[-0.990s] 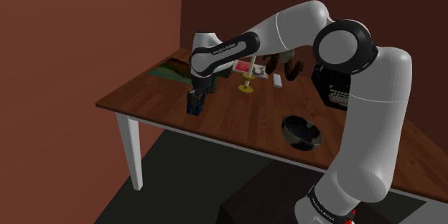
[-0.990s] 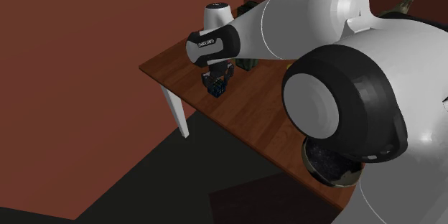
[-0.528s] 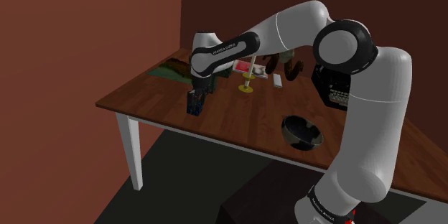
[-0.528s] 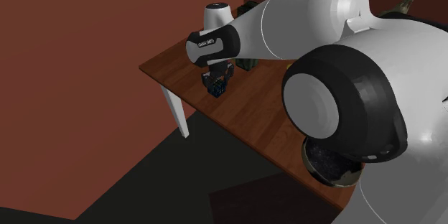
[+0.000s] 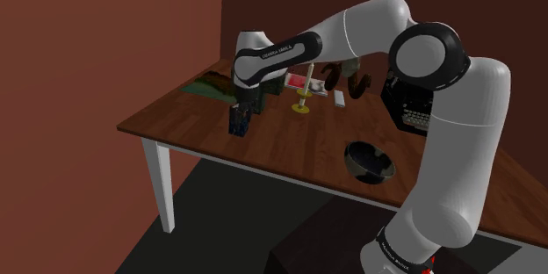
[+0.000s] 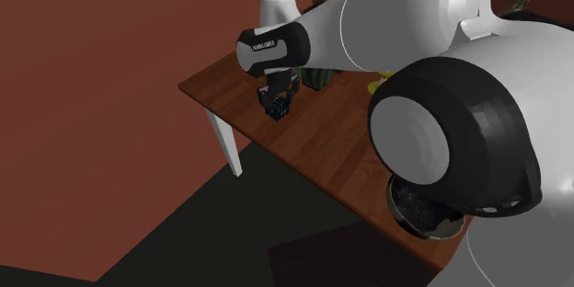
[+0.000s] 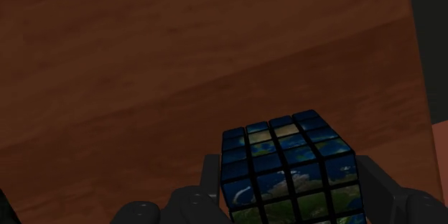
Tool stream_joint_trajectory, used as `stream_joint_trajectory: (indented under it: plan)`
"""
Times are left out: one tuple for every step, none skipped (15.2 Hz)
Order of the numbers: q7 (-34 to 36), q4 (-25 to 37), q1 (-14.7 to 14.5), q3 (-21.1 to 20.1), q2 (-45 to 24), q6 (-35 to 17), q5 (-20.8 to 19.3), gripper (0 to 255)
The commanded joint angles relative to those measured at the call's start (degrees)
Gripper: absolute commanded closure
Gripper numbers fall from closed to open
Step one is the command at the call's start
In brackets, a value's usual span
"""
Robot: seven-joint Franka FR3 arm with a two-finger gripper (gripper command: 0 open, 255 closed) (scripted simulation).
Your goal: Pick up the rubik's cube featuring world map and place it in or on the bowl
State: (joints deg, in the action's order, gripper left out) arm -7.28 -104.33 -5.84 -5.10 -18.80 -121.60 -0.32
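Wrist view: the world-map rubik's cube point(image 7: 287, 176) is clasped between the fingers of the gripper point(image 7: 288, 169) and has been lifted just off the table point(image 5: 290, 145) since a moment ago, so carriage to the bowl point(image 5: 369, 162) is judged next.

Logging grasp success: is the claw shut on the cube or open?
Shut: fingers of the claw clasp the cube on both sides.

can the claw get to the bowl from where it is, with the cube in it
Probably yes. The claw is shut on the map cube, and the stretch of table between it and the bowl looks bare, so nothing seems to block a move across.
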Motion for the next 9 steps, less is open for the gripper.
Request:
stream_joint_trajectory:
  plan:
    - [-0.1,0.8,0.1,0.0,0.7,1.5,0.1,255]
    - [-0.1,1.1,0.1,0.0,1.0,2.1,0.1,255]
    - [-0.1,1.5,0.1,0.0,1.3,2.8,0.1,255]
    - [-0.1,1.9,0.1,0.0,1.6,3.5,0.2,255]
    - [-0.1,2.3,0.1,0.0,1.8,4.1,0.2,255]
    - [-0.1,2.7,0.1,-0.1,2.1,4.8,0.2,255]
    - [-0.1,3.1,0.1,-0.1,2.4,5.5,0.2,255]
    - [-0.1,3.6,0.1,-0.1,2.6,6.2,0.2,255]
    - [-0.1,4.0,0.1,-0.1,2.9,6.9,0.3,255]
